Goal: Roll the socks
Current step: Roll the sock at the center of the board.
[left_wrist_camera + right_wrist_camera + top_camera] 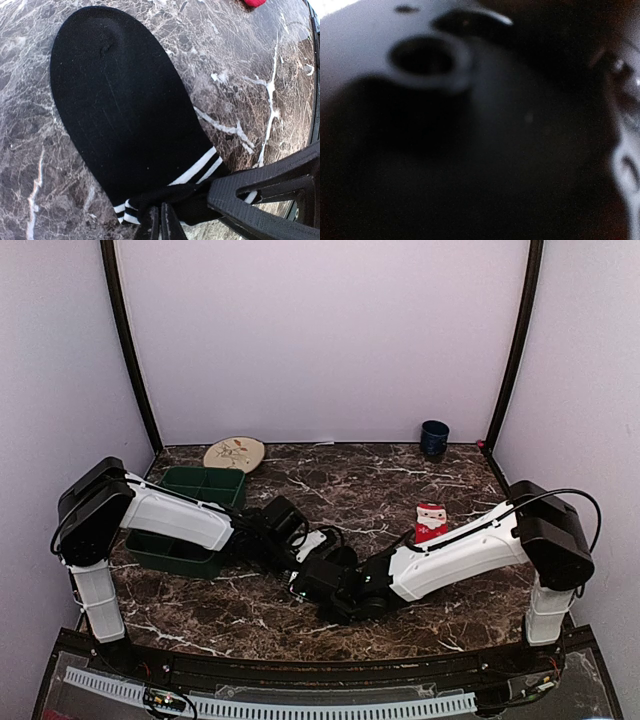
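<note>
In the left wrist view a black sock lies flat on the marble table, toe away from me and white-striped cuff nearest. My left gripper is shut on a bunched fold of that cuff. One black finger of my right gripper presses against the cuff from the right. The right wrist view is dark and blurred, so that gripper's jaws do not show. From above, both arms meet at the table's middle and hide the black sock. The red sock lies apart, to the right of them.
A green compartment tray stands at the left under my left arm. A round patterned plate lies at the back left. A dark blue cup stands at the back right.
</note>
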`<state>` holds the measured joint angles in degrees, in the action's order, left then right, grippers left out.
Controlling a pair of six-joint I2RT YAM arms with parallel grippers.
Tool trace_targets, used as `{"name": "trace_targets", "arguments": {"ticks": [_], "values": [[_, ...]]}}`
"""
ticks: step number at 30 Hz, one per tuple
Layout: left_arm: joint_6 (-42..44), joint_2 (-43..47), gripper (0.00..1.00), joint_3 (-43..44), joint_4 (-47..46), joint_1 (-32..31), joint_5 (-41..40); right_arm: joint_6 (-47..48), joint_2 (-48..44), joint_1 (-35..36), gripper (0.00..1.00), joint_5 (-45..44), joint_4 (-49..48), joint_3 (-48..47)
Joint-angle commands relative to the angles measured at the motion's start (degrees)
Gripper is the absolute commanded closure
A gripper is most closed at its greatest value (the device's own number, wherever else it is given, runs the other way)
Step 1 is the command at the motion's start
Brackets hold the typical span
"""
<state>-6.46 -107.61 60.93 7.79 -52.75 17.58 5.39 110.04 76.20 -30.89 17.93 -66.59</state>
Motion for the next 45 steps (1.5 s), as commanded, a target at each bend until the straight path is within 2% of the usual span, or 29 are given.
{"name": "trace_targets", "arguments": {"ticks": [1,7,13,17,25,31,45], "values": [[-0.1,-1.8,0.92,-2.0,5.9,0.4,-0.6,-1.9,0.7,-1.1,0.92,0.4,1.3,-0.8],[-1.3,-1.5,0.91,-2.2,5.0,1.1,-0.4,-2.9,0.6,-1.3,1.0,1.2,1.9,-0.8],[-3.8,-1.3,0.83,-2.4,4.0,2.0,-0.4,-3.8,0.5,-1.5,1.0,2.0,2.2,-0.6],[-5.3,-1.4,0.7,-2.2,4.2,2.2,-2.1,-4.5,0.2,-1.5,1.0,2.6,2.1,-0.2],[-6.3,-2.2,0.66,-1.7,5.7,2.4,-5.4,-5.3,-0.5,-1.5,1.0,3.2,2.3,0.2],[-8.6,-1.8,0.59,-1.6,5.5,2.8,-7.2,-5.9,-1.1,-1.5,1.0,4.0,2.3,1.9],[-11.7,0.6,0.43,-0.8,4.6,3.8,-4.8,-6.9,-0.9,-2.4,1.0,4.8,1.6,2.0]]}}
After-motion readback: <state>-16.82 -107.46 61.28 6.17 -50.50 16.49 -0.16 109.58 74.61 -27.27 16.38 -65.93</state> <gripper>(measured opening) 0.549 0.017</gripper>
